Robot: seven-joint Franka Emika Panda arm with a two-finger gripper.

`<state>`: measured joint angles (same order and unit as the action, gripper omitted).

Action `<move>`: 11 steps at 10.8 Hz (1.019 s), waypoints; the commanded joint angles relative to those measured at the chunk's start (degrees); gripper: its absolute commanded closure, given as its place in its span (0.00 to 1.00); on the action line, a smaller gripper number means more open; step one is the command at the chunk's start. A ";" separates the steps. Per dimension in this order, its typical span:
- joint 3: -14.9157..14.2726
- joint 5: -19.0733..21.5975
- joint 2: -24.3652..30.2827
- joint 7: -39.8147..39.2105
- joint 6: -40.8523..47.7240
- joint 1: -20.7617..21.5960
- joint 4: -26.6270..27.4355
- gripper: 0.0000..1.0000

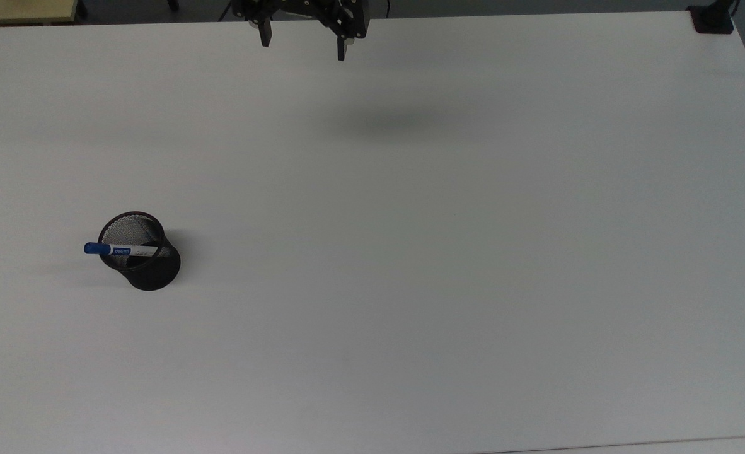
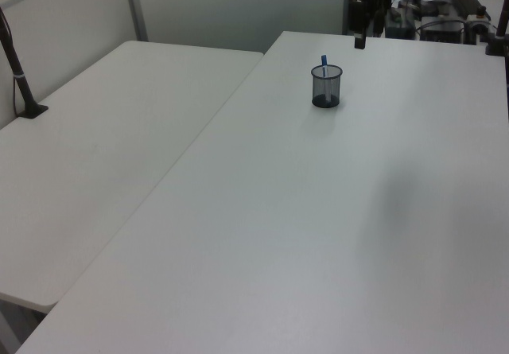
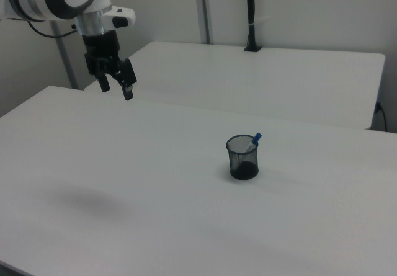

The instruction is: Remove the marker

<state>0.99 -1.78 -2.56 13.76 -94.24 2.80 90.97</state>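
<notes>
The marker (image 1: 115, 250), white with a blue cap, stands tilted inside a black mesh cup (image 1: 140, 252) on the white table. Its cap pokes over the cup's rim toward the top view's left. The right view has the marker (image 3: 254, 140) leaning in the cup (image 3: 242, 157) at centre, and the left view has the marker (image 2: 324, 61) in the cup (image 2: 326, 86) near the far end. My gripper (image 1: 302, 44) hangs open at the top edge of the top view, far from the cup and high above the table. In the right view the gripper (image 3: 116, 86) sits upper left, holding nothing.
The white table (image 1: 410, 252) spreads wide around the cup. A second white table (image 2: 103, 147) adjoins it on the left view's left. A black post base (image 1: 713, 19) sits at the top view's upper right corner. Dark equipment (image 2: 445, 20) stands past the left view's far edge.
</notes>
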 commanded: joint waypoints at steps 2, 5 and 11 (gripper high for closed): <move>-0.02 0.29 -0.50 -1.19 -5.23 -4.89 0.70 0.00; -0.11 0.11 -4.45 -1.28 -15.67 -10.78 0.70 0.00; -2.12 -3.41 -15.00 -0.32 -38.17 -16.86 0.70 0.00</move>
<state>0.47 -4.17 -13.99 13.58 -125.51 -13.77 91.69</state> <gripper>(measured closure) 0.000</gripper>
